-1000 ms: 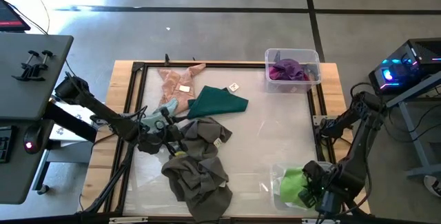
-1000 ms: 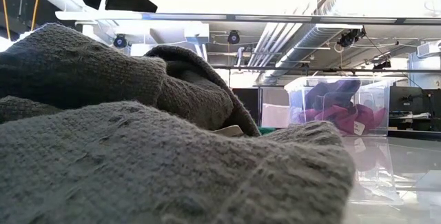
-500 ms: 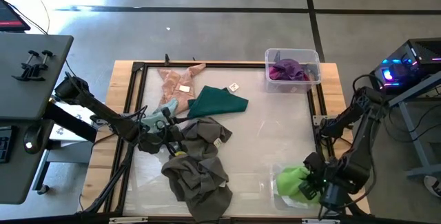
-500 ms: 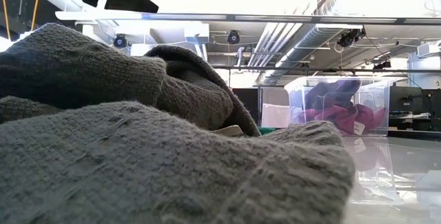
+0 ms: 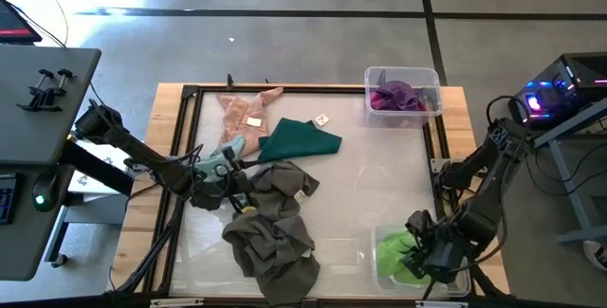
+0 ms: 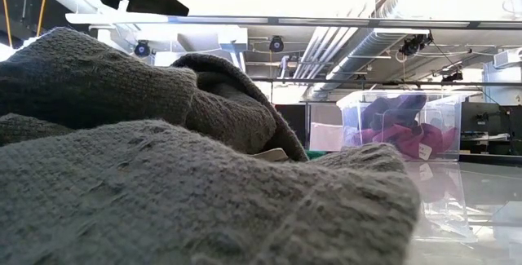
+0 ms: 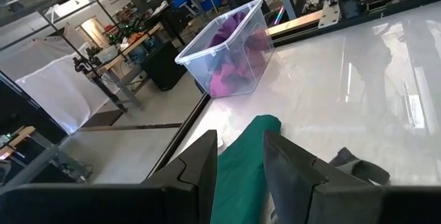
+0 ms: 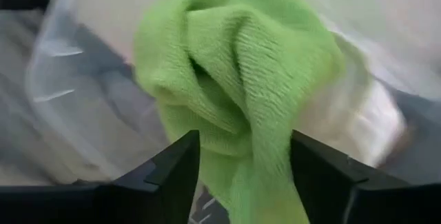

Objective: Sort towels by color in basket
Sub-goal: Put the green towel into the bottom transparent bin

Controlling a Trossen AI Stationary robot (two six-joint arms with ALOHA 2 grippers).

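A lime green towel [image 5: 394,256] lies bunched in the clear bin [image 5: 372,242] at the table's near right. My right gripper [image 5: 415,256] stands open over it, one finger on each side of the towel's raised fold [image 8: 234,65]. My left gripper [image 5: 230,173] is open at the table's left, well above the pale mint towel [image 5: 223,154] and the heap of dark grey towels [image 5: 275,223]; nothing sits between its fingers [image 7: 239,162]. A dark green towel [image 5: 299,140] and a peach-pink towel [image 5: 245,111] lie flat farther back. Magenta towels fill the far right bin [image 5: 403,90]. My right gripper comes at the lime green towel from above, with the towel's raised fold [image 8: 241,114] running between its spread fingers. I cannot tell whether either finger touches the cloth. The towel rests in the bin.
A small white tag [image 5: 322,119] lies on the table near the dark green towel. The dark grey heap [image 6: 163,183] fills most of the low view, with the magenta bin [image 6: 400,126] behind it. Bare tabletop stretches between the heap and the right-hand bins.
My right gripper has risen a little and is still above the near right bin. The lime green towel stays about where it was in the bin.
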